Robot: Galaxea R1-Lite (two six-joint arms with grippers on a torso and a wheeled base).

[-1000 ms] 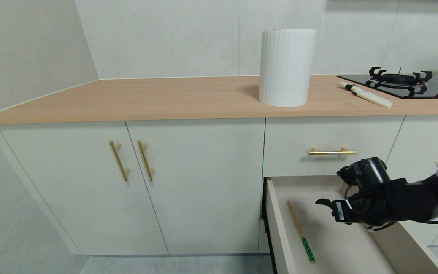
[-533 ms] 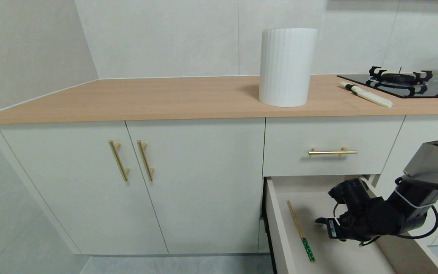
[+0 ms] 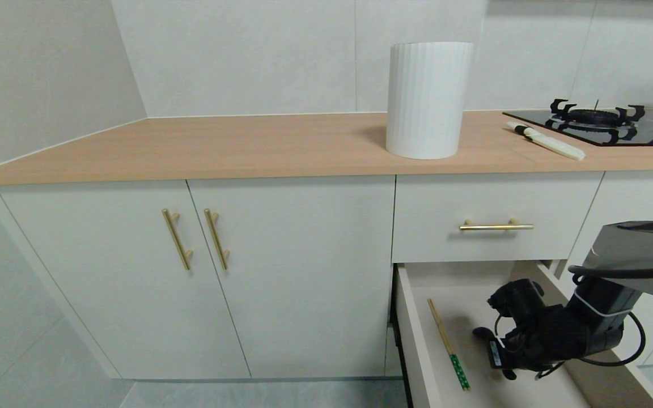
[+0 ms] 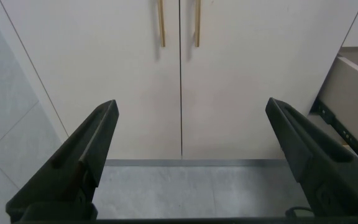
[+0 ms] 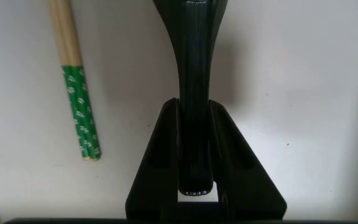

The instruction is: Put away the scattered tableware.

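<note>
My right gripper (image 3: 495, 350) is low inside the open drawer (image 3: 411, 317), shut on a black spoon (image 3: 480, 333). In the right wrist view the spoon's handle (image 5: 194, 74) runs straight out between the fingers (image 5: 165, 134), just above the drawer floor. A pair of wooden chopsticks with green ends (image 3: 449, 345) lies on the drawer floor beside the spoon, also seen as chopsticks (image 5: 74, 81) up close. My left gripper (image 4: 191, 109) is open and holds nothing, facing the cabinet doors (image 4: 180, 74).
On the wooden counter (image 3: 236, 144) stand a tall white ribbed container (image 3: 427, 99) and a knife with a pale blade (image 3: 545, 141) beside the black gas hob (image 3: 604, 122). A shut drawer with a gold handle (image 3: 496, 226) sits above the open one.
My right arm has dropped deeper into the drawer, carrying the black spoon down toward the floor. The chopsticks have stayed put.
</note>
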